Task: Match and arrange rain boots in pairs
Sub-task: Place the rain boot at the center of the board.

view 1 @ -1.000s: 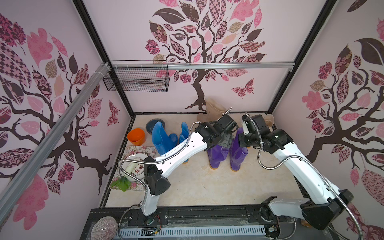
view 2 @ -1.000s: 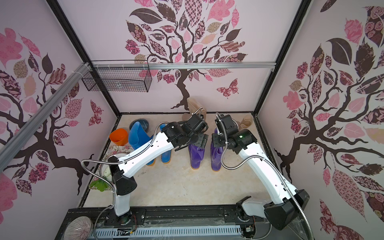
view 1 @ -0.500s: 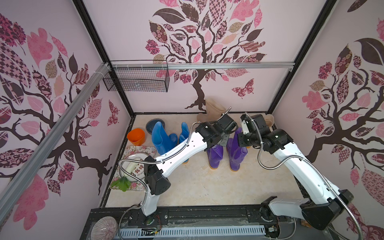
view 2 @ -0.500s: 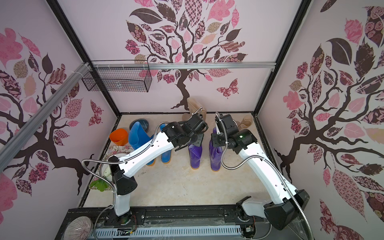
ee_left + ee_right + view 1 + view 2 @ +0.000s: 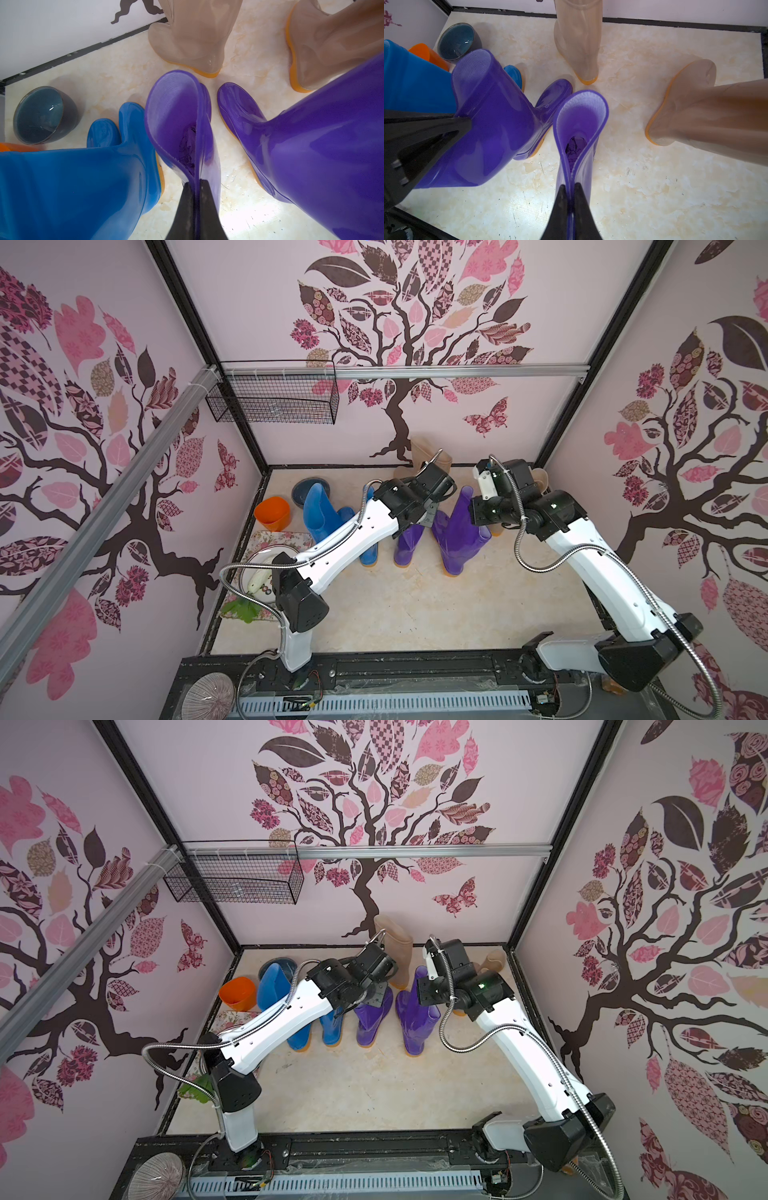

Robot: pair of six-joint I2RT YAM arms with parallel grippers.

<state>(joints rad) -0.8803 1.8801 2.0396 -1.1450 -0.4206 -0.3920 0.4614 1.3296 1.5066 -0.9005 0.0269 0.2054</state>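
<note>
Rain boots (image 5: 457,531) fill the back half of the table (image 5: 415,614). In a top view, the blue boots (image 5: 318,514) stand side by side near the left wall, just beside the orange cup (image 5: 272,512) and the grey-blue bowl (image 5: 309,491). The left purple boot (image 5: 409,545) and the right purple boot (image 5: 459,535) stand next to them, toes toward the back wall, soles apart. The beige boots (image 5: 430,454) are behind, well apart from each other, one by the back wall and one toward the right corner. The left tool (image 5: 430,516) sits over the left purple boot, and the right tool (image 5: 473,512) is at the top of the right one.

In the left wrist view, the left tool (image 5: 196,185) is closed on the rim of the left purple boot (image 5: 176,116), pinching the shaft wall between its black fingers (image 5: 187,207). The blue boots (image 5: 72,182) are on one side of it and the right purple boot (image 5: 311,155) on the other.

In the right wrist view, the right tool (image 5: 571,187) is likewise clamped on the rim of the right purple boot (image 5: 581,116), the wall squeezed flat between its fingers. The left tool shows as a black wedge against the shaft of the left purple boot (image 5: 492,124).
</note>
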